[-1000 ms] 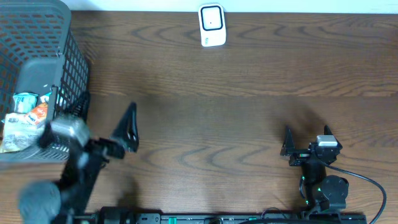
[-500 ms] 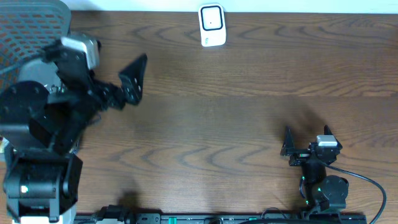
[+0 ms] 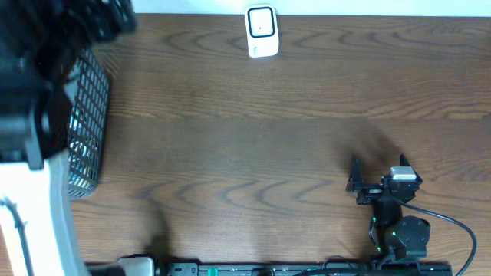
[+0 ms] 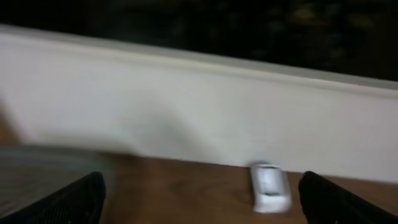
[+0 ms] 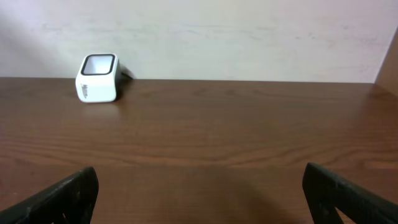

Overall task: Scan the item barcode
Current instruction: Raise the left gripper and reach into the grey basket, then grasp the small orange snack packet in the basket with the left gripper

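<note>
The white barcode scanner (image 3: 261, 31) stands at the table's far edge, also seen as the scanner (image 5: 97, 77) and, blurred, as the scanner (image 4: 270, 186). The item is hidden. My left arm (image 3: 31, 115) rises close under the overhead camera and covers most of the grey mesh basket (image 3: 88, 115). In its own blurred view the left gripper (image 4: 202, 205) is open and empty, facing the white wall. My right gripper (image 3: 378, 170) rests low at the near right of the table, and the right gripper (image 5: 202, 199) is open with only bare wood between its fingers.
The dark wooden table (image 3: 253, 153) runs to a white wall (image 5: 217, 31) at the back. The basket stands at the table's left edge. A black cable (image 3: 453, 226) trails from the right arm's wrist.
My left arm has swung up and toward the far left, over the basket, and now blocks the overhead view of the basket's contents. The right arm has not moved.
</note>
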Motion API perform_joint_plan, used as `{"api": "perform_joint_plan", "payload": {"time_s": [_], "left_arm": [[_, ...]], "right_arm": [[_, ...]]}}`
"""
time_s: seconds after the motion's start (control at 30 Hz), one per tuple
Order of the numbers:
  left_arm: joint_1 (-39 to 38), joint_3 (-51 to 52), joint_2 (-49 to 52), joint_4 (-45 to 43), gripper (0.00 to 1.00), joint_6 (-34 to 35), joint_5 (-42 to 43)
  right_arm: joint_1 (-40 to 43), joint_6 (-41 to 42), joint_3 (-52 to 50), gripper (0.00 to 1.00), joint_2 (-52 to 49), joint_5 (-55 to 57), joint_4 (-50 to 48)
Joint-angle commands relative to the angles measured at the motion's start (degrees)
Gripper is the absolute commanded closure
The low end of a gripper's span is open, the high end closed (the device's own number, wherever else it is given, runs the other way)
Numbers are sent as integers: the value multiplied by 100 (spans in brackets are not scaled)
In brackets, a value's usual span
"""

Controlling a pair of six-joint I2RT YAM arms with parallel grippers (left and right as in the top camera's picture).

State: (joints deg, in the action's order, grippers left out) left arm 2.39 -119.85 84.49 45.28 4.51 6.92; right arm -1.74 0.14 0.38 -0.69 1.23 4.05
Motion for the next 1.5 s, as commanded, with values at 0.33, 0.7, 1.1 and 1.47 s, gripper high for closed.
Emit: {"api": "perform_joint_plan", "payload": {"time_s": [0.33, 0.7, 1.1, 1.47], "left_arm": [[1152, -219, 868, 555, 2, 48, -2820], [2352, -219, 1923, 2111, 2, 704, -2564], [2970, -219, 2909, 3381, 2, 1766, -1611], [3008, -57, 4183, 3626, 2, 2131, -1998]], "right_arm": [[-17, -63, -7, 1, 37, 9, 24], [-17, -63, -7, 1, 37, 7, 24], [-17, -63, -7, 1, 37, 9, 24], [-17, -63, -7, 1, 37, 7, 24]]}}
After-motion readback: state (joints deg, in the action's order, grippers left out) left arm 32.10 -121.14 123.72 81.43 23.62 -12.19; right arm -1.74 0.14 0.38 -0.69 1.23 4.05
